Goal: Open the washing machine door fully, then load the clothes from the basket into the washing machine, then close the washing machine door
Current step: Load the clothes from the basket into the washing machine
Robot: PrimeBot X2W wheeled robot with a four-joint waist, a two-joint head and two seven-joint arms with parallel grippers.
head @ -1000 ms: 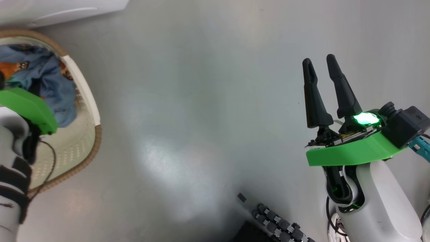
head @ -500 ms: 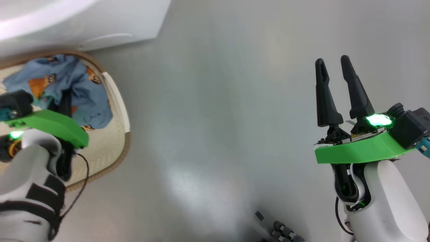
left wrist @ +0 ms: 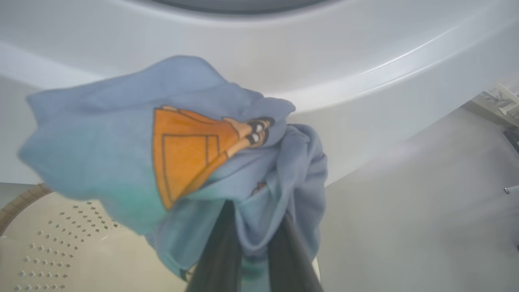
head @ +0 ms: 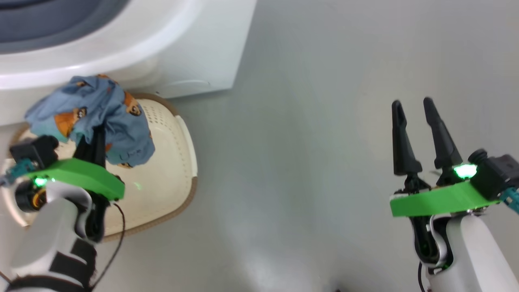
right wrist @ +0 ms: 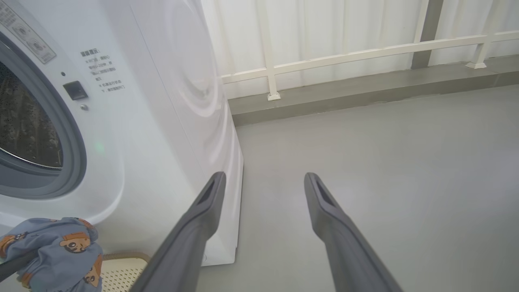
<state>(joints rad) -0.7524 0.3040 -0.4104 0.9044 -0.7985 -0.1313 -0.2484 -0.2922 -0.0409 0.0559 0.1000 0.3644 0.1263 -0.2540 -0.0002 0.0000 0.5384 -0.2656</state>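
A smooth grey floor (head: 332, 101) spreads across the room, faintly glossy, with a soft pale patch of reflected light (head: 259, 251) low in the head view. From the right wrist view, the floor runs back to a low raised grey kerb (right wrist: 365, 91) along the far side. A white railing (right wrist: 344, 54) stands on the kerb, its bar carried by slim white posts with small square feet (right wrist: 273, 96). Behind it is a white backdrop (right wrist: 324, 24) of vertical folds or panels; which, I cannot tell. A darker grey upright (right wrist: 423, 32) rises at the upper right. The light is even and bright.
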